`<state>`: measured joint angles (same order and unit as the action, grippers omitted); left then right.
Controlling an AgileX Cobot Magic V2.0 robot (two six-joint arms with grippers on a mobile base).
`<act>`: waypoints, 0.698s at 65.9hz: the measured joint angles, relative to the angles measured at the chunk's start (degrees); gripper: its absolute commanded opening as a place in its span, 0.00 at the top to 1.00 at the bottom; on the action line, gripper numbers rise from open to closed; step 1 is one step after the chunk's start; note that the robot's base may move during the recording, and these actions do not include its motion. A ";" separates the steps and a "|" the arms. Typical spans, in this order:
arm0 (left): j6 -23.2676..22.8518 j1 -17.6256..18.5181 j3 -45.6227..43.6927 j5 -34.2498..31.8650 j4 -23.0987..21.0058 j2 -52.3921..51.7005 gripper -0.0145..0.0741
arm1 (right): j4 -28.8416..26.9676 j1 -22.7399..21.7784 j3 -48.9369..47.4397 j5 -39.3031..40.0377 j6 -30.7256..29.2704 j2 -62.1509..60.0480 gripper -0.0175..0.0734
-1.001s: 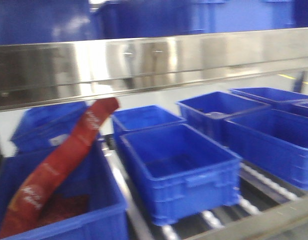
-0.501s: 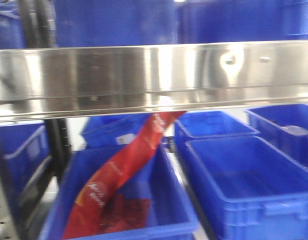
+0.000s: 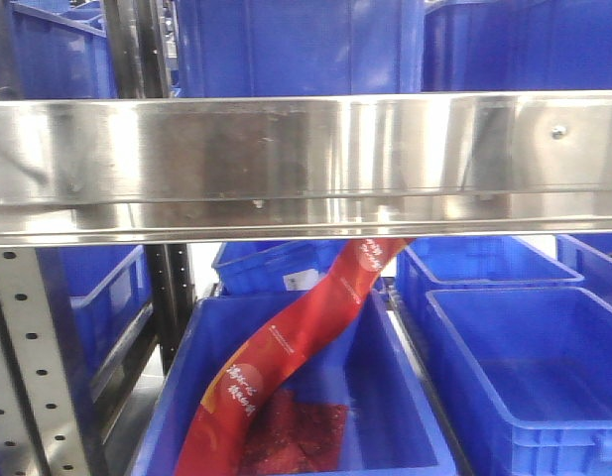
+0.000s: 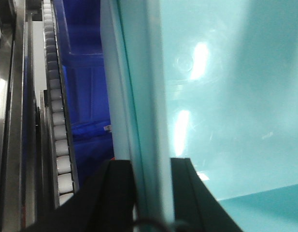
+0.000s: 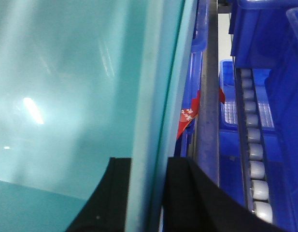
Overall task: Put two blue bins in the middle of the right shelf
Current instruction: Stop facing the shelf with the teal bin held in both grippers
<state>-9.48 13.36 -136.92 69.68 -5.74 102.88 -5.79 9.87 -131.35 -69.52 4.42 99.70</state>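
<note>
A pale teal-blue bin (image 4: 226, 96) fills the left wrist view. My left gripper (image 4: 152, 166) is shut on its upright side wall (image 4: 139, 96), one black finger on each face. The right wrist view shows the same kind of pale bin (image 5: 66, 72), with my right gripper (image 5: 149, 164) shut on its rim wall (image 5: 156, 96). Neither gripper nor the held bin appears in the front view. There, dark blue bins stand on the shelf level below a steel beam (image 3: 306, 159): a near bin (image 3: 380, 397) and one to its right (image 3: 524, 367).
A long red packet strip (image 3: 286, 347) leans out of the near bin. A perforated steel upright (image 3: 28, 357) stands at left. More blue bins (image 3: 286, 45) sit on the level above. Roller tracks (image 4: 57, 111) (image 5: 257, 164) run beside the held bin.
The front view has swung left: the bins and the red strip slid to the right in the frame, the steel upright came into view at left, and the blur has gone.
</note>
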 measured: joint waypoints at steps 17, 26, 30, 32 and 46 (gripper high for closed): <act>0.00 0.00 0.00 -0.33 0.00 0.00 0.96 | 0.00 0.00 0.00 0.00 0.00 0.00 0.99; 0.00 0.00 0.00 -0.67 0.00 0.00 0.96 | 0.00 0.00 0.00 0.21 0.00 0.00 0.99; 0.00 0.00 0.00 -0.67 0.00 0.00 0.96 | 0.00 0.00 0.00 0.21 0.00 0.00 0.99; 0.00 0.00 0.00 -0.70 0.00 0.00 0.96 | 0.00 0.00 0.00 0.21 0.00 0.00 0.99; 0.00 0.00 0.00 -0.93 0.00 0.00 0.96 | 0.00 0.00 0.00 0.21 0.00 0.00 0.99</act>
<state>-9.48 13.36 -136.92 68.75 -5.74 102.88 -5.79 9.87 -131.35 -69.31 4.42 99.70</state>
